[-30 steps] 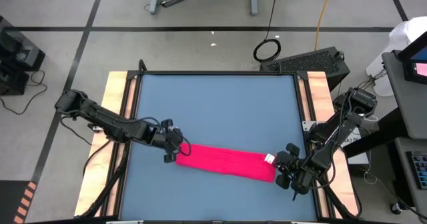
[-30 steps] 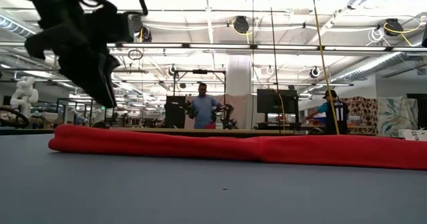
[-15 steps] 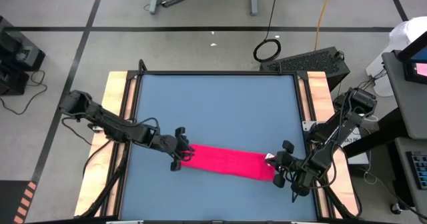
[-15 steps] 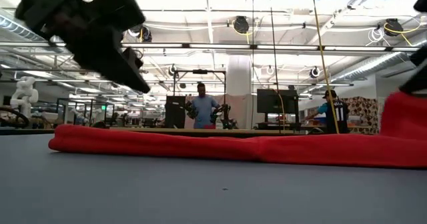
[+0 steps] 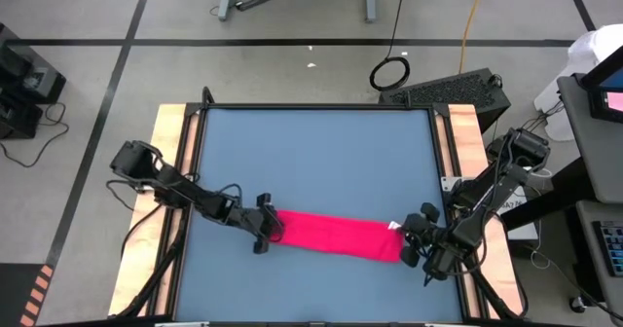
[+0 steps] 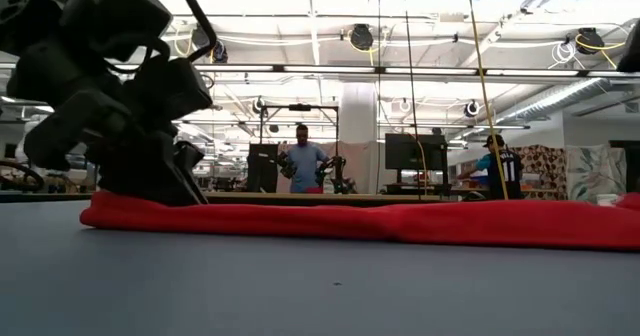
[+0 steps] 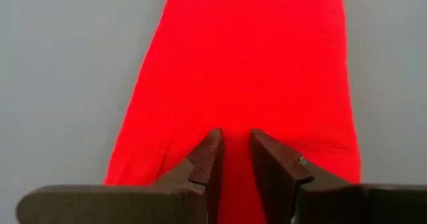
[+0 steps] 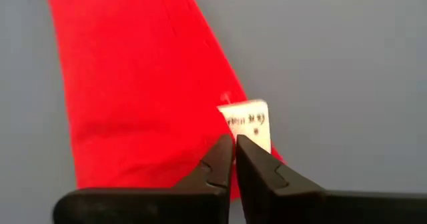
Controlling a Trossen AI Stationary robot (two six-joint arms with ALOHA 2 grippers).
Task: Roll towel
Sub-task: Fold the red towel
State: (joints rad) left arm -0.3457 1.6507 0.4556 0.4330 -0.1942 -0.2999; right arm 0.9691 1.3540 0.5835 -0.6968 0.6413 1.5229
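Two dark arms reach down to one towel (image 5: 334, 235) on the blue table (image 5: 311, 162). The towel is bright red-pink and lies as a long, flat band near the front edge of the table, a bit slanted, with one end toward each arm. From the low view it looks like a low, soft ridge (image 6: 380, 221) running across the table.

At the left end sits the left gripper (image 5: 266, 232). Its wrist view shows the two fingers (image 7: 207, 161) with a thin gap between them, and red cloth fills that gap. So the left gripper (image 7: 235, 159) seems to be pinching a fold of the towel, though the wrist view does not make it fully plain. In the low view this gripper (image 6: 150, 181) is pressed right down on the cloth.

At the other end is the right gripper (image 5: 417, 239), just beside the small white tag (image 5: 393, 227). Its fingers (image 8: 217, 161) are pressed together, almost touching. The tips of the right gripper (image 8: 234, 151) lie over the edge of the towel (image 8: 133, 97), right at the tag (image 8: 248, 122). Whether they hold any cloth, I cannot tell.

Far behind the table, in the big room, two people (image 6: 303, 161) stand.
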